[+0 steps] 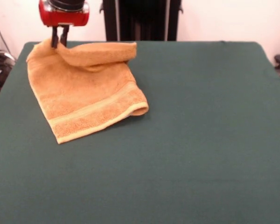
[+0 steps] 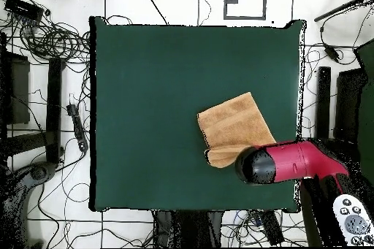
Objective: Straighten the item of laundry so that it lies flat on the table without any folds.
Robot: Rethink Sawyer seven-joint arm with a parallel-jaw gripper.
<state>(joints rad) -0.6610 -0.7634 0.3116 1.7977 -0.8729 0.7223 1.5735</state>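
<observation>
The orange-tan towel (image 1: 88, 93) lies at the far left of the green table (image 1: 200, 149). Its far edge is rolled over in a long fold, and its right corner curls up. My gripper (image 1: 59, 41) comes down from the top edge with its fingers close together, pinching the towel's raised far-left corner. In the overhead view the towel (image 2: 234, 123) lies near the table's (image 2: 161, 100) right edge. The red arm (image 2: 292, 162) reaches over the towel's lower corner and hides the gripper's tips there.
The robot's black pedestal (image 1: 142, 18) stands behind the table's far edge. Cables and equipment (image 2: 44, 41) lie on the floor around the table. The towel sits close to the table's edge on the arm's side.
</observation>
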